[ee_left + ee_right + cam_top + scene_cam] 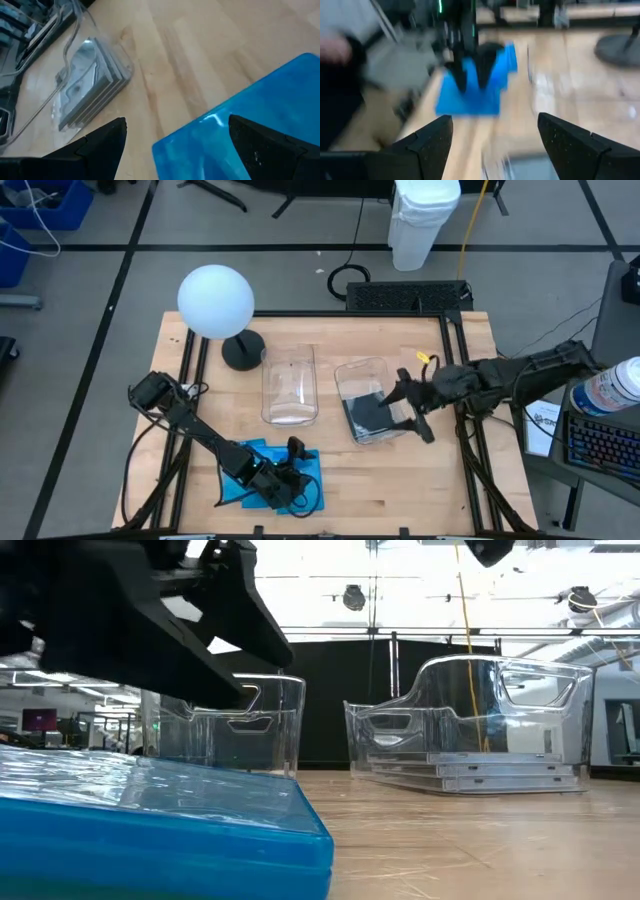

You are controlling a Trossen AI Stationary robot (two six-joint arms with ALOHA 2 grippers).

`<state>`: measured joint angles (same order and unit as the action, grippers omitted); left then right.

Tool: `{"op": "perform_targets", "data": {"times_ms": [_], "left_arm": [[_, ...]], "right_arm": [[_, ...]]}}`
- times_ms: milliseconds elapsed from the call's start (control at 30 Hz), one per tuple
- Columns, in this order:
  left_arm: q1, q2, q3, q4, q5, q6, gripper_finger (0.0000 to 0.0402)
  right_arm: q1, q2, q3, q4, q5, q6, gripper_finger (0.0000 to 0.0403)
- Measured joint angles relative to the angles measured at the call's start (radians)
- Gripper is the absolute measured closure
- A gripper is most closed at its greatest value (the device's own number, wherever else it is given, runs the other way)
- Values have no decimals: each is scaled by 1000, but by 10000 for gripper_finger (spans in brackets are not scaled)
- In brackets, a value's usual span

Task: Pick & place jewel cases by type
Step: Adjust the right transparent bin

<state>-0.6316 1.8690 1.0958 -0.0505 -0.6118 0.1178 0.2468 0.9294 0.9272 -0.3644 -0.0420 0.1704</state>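
A pile of bright blue jewel cases (262, 472) lies flat on the table near its front edge; it also fills the low view's foreground (150, 830). My left gripper (300, 472) stands open just above the pile, its fingertips (176, 122) on either side of a corner of the top blue case (240, 145). A stack of clear jewel cases with dark inserts (368, 416) lies in the right clear bin (352, 372). My right gripper (412, 412) hovers open over that bin's right side, with nothing between its fingers (495, 119).
A second clear bin (290, 385) stands left of the first with nothing showing in it. A white globe lamp on a black base (216, 302) stands at the far left. Bare wooden tabletop (400, 480) lies to the right of the blue pile.
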Motion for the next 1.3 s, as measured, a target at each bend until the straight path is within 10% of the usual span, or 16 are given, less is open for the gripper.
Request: {"op": "perform_targets", "data": {"times_ms": [233,867,1300], "left_arm": [[41,-8,0,0,6,-42,53],[47,-8,0,-7,10,-53,53],[42,-7,0,-8,10,-51,53]], "right_arm": [[96,240,148,-397,123,-37,124],[168,532,151,-343,135,-80,128],[143,583,151,-342,197,53,259]]}}
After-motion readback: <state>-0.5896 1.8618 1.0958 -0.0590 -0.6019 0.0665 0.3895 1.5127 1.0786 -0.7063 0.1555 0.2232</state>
